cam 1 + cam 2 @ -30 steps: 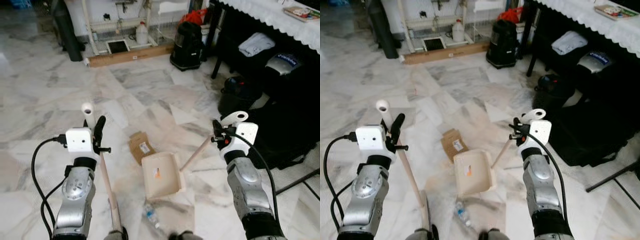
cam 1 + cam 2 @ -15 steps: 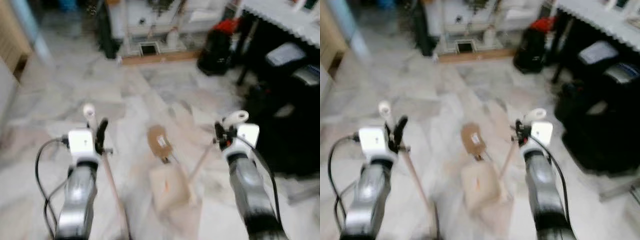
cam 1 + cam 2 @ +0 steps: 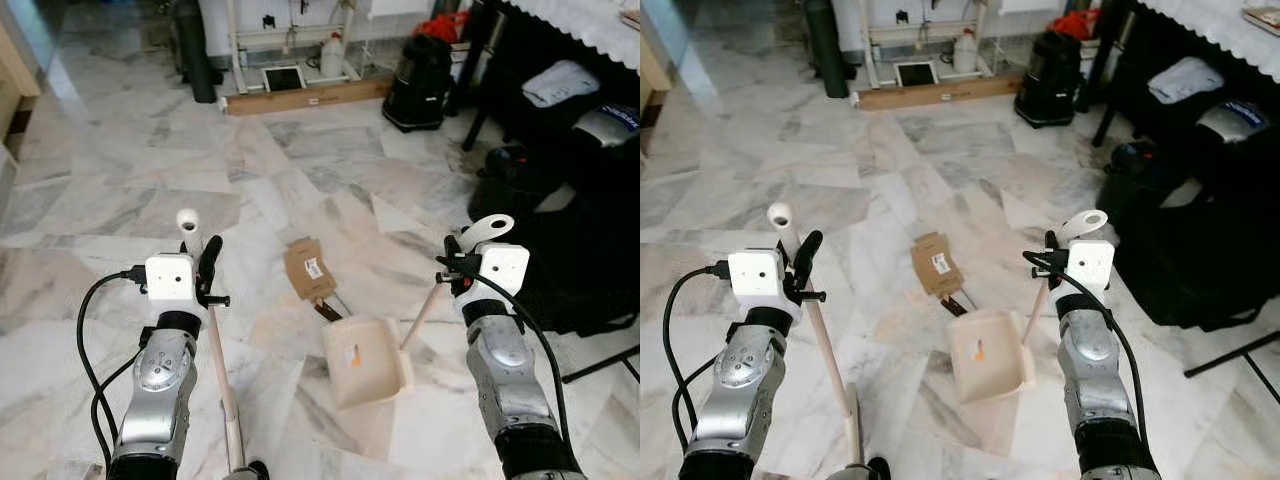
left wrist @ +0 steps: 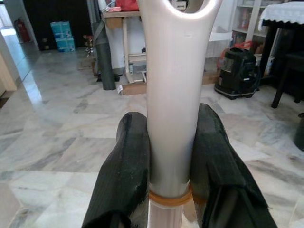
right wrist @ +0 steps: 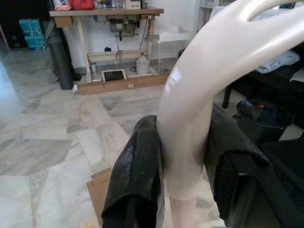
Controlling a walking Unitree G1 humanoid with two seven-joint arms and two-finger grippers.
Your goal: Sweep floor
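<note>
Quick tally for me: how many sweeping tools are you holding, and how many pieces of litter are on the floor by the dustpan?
Broom, in the left gripper: 1
Dustpan, its handle in the right gripper: 1
Flattened cardboard piece on the floor, just beyond the dustpan: 1
Small dark scrap at the dustpan's far edge: 1
Total: 4

A room in a lived-in home with a polished marble tile floor (image 3: 120,190). Beyond both grippers stand a white-framed worktable (image 3: 290,20), a plastic jug (image 3: 332,56), a black vacuum cleaner (image 3: 418,68) and a lace-edged tablecloth (image 3: 590,35) over a dark table. Flattened cardboard (image 3: 308,269) lies between the two grippers' jaws.
</note>
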